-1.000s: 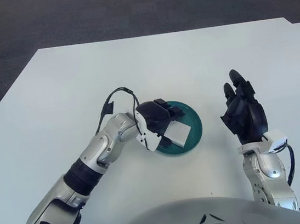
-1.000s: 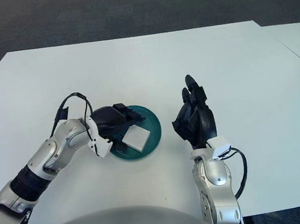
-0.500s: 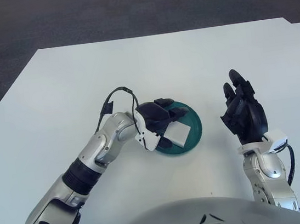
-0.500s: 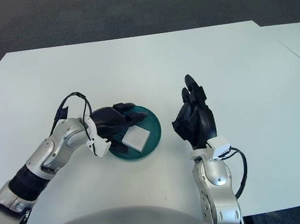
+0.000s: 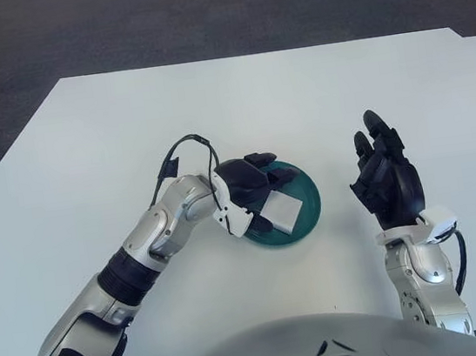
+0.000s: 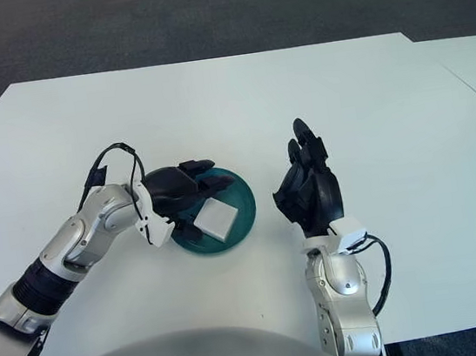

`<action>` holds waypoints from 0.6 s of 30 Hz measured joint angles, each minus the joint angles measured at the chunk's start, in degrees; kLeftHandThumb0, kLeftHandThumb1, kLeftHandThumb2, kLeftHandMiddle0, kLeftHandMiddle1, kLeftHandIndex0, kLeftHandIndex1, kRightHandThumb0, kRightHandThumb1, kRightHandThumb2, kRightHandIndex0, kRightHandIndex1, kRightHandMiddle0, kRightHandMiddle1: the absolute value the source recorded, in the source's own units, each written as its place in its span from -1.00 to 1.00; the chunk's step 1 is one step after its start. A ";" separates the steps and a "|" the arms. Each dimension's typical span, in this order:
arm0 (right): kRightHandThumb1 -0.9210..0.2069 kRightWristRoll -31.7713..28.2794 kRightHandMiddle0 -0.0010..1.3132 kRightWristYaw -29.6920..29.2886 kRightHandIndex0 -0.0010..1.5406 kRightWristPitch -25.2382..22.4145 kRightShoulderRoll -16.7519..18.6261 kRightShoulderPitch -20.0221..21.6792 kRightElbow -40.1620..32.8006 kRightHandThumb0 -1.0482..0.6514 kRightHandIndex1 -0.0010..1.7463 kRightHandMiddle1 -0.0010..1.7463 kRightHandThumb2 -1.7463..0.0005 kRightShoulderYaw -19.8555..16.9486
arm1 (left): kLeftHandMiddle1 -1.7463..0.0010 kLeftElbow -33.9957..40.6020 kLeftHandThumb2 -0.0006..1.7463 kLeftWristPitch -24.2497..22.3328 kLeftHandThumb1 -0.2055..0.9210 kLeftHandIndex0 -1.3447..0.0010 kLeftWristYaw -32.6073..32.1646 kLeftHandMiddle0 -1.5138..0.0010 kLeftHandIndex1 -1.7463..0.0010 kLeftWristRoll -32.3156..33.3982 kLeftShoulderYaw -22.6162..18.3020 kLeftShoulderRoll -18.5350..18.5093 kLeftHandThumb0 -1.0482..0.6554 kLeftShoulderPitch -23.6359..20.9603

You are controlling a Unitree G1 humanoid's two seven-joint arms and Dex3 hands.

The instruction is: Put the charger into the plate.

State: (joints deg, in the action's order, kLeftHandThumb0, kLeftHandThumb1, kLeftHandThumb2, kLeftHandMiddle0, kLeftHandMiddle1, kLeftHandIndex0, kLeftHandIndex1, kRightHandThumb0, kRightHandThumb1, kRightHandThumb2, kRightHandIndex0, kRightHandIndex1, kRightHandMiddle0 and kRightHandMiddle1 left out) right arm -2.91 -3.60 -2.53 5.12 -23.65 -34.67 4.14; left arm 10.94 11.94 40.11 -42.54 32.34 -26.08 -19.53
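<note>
A white square charger [image 5: 283, 211] lies inside the dark green plate [image 5: 310, 205] near the middle of the table. My left hand [image 5: 247, 178] hovers over the plate's left rim, its dark fingers spread and apart from the charger, holding nothing. My right hand [image 5: 385, 178] is raised to the right of the plate with its fingers extended upward and nothing in them.
The white table [image 5: 109, 133] spreads wide around the plate, with dark carpet beyond its far edge. A black cable [image 5: 183, 148] loops off my left wrist above the table.
My left hand has let go of the charger and drawn back slightly to the left, its fingers lifting off it. The charger stays in the plate. My right hand has not moved.
</note>
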 measured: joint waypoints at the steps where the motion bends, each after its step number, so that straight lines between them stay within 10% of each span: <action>1: -1.00 0.23 -1.00 -0.13 -0.92 0.00 0.04 0.01 0.02 -0.98 -1.00 -0.76 -0.16 0.10 | 1.00 -0.03 -0.26 0.00 1.00 1.00 -0.24 1.00 1.00 0.04 -0.18 0.02 -1.00 0.04; 8: -1.00 2.38 -1.00 -1.36 -0.94 0.26 0.30 -0.04 0.28 -0.96 -1.00 -0.80 -0.17 1.36 | 1.00 -2.41 -0.18 -1.08 1.00 1.00 -5.46 1.00 1.00 6.46 -7.34 1.37 -1.00 0.41; 18: -1.00 4.41 -1.00 -2.07 -0.92 0.46 0.09 -0.22 0.19 -0.94 -0.99 -0.78 -0.23 2.06 | 1.00 2.77 -0.14 -17.66 1.00 1.00 -10.20 1.00 1.00 22.36 -23.85 7.70 -1.00 1.66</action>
State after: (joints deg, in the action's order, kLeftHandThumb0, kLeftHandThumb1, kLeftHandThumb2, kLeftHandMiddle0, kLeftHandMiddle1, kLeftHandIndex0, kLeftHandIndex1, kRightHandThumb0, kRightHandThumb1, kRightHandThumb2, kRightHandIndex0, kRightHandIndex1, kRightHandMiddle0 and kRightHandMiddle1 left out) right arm 1.49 -5.67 -2.07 5.20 -23.87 -34.47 6.20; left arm 13.71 -5.72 29.91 -20.18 8.50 -18.38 -17.87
